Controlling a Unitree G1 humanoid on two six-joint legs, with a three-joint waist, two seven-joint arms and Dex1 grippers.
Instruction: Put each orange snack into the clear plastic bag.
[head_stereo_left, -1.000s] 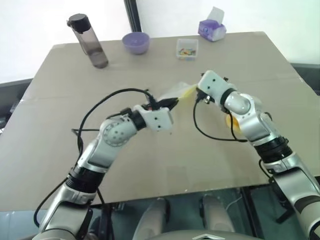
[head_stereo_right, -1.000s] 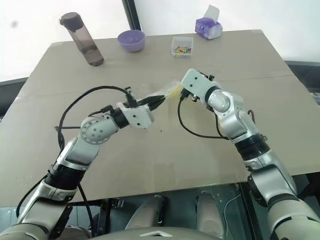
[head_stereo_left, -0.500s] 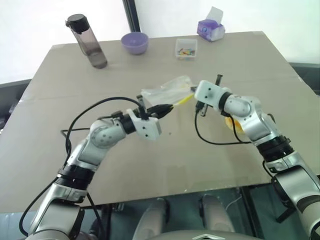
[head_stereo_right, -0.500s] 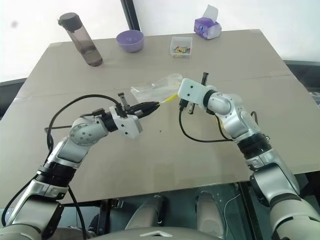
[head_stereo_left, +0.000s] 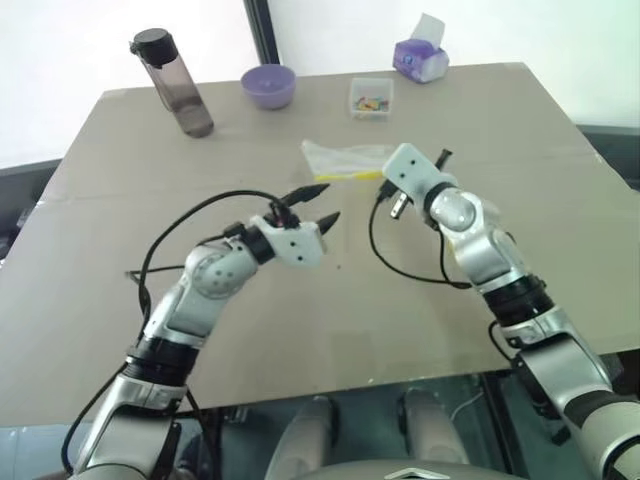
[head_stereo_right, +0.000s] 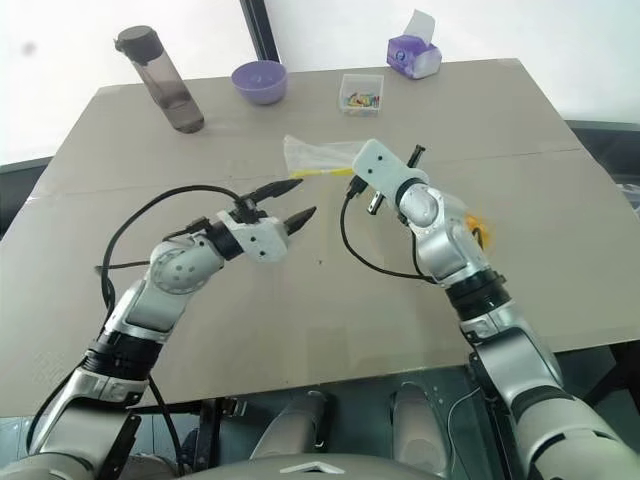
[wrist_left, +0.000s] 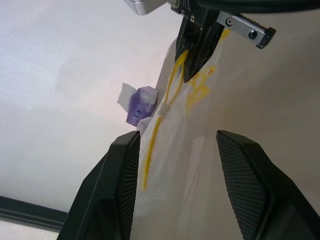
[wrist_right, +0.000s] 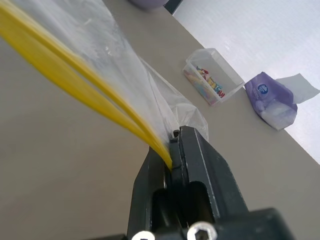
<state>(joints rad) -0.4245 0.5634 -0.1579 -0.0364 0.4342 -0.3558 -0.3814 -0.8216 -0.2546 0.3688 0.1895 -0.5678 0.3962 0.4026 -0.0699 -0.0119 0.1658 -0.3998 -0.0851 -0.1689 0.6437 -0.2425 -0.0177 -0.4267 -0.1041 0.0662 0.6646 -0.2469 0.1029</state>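
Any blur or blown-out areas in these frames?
Right wrist view: the bag's yellow seal strip close to the lens is soft and smeared, while the small clear box behind stays sharp. Left wrist view: the bag is washed pale. Left eye view: the background beyond the table is blown white.

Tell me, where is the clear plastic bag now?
In the left eye view, the clear plastic bag hangs mid-table from the shut right end effector, which pinches its yellow seal, in front of the small clear box.

Bright backlight, blown-out background
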